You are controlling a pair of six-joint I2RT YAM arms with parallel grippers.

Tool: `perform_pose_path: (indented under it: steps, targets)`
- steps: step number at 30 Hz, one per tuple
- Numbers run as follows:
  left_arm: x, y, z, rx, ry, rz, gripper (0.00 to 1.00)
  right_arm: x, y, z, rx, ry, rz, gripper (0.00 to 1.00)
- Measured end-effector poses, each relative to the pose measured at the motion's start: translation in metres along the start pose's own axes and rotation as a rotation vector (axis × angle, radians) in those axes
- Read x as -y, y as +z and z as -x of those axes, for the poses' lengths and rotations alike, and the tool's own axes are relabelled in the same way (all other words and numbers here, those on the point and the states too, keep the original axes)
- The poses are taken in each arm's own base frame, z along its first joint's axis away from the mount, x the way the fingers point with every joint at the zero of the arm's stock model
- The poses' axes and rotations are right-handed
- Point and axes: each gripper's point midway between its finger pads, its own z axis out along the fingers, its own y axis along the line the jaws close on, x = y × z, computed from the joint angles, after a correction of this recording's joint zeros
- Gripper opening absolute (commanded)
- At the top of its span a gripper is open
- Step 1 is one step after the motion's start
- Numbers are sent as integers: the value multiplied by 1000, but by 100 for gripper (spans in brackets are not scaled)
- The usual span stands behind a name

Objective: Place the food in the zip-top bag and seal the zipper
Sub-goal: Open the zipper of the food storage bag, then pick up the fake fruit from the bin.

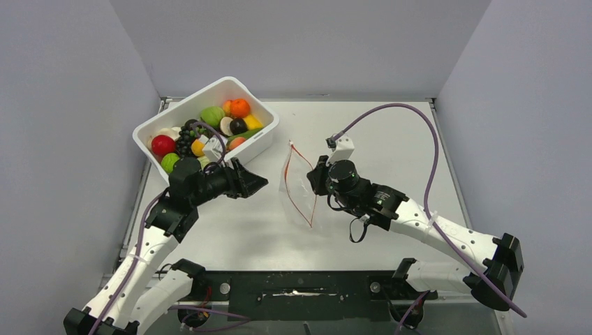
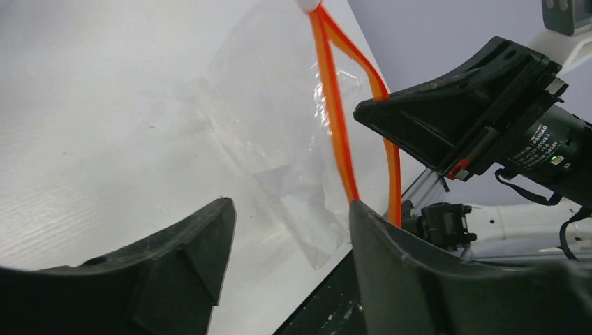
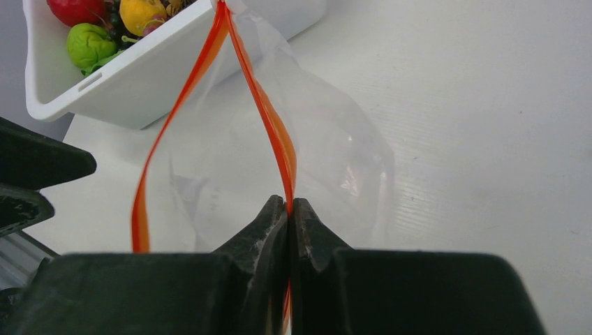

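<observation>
The clear zip-top bag [image 1: 299, 188] hangs over mid-table with its mouth spread, and nothing shows inside it. Its red-orange zipper [image 3: 269, 118] splits into two strips. My right gripper [image 3: 288, 202] is shut on the right-hand strip, which runs down between the closed fingertips. The other strip [image 3: 143, 188] bows away to the left. My left gripper [image 2: 290, 206] stands open just left of the bag, with nothing between its fingers; the bag's corner [image 2: 317, 230] lies beyond them. The food [image 1: 202, 125], mixed toy fruit and vegetables, sits in the white bin [image 1: 262, 136].
The white bin stands at the back left, near the bag's far corner. Grey walls close in the table on the left, right and back. Purple cables loop from both arms over the table.
</observation>
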Motion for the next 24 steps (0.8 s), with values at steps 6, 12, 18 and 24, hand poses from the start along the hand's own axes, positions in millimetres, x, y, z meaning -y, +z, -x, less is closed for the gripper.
perform_pose_path:
  steps: [6, 12, 18, 24]
  targets:
    - [-1, -14, 24, 136, 60, 58, 70, -3, 1, 0, -16, -11, 4, 0]
    - [-31, -28, 62, 282, 93, 296, 72, -2, 0, -1, -23, -27, 5, 0]
    - [-77, -36, 86, 324, 93, 595, 72, -3, -4, 1, -18, -47, 21, 0]
    - [-129, -43, 103, 316, 64, 828, 62, -3, -8, 1, -26, -82, 36, 0]
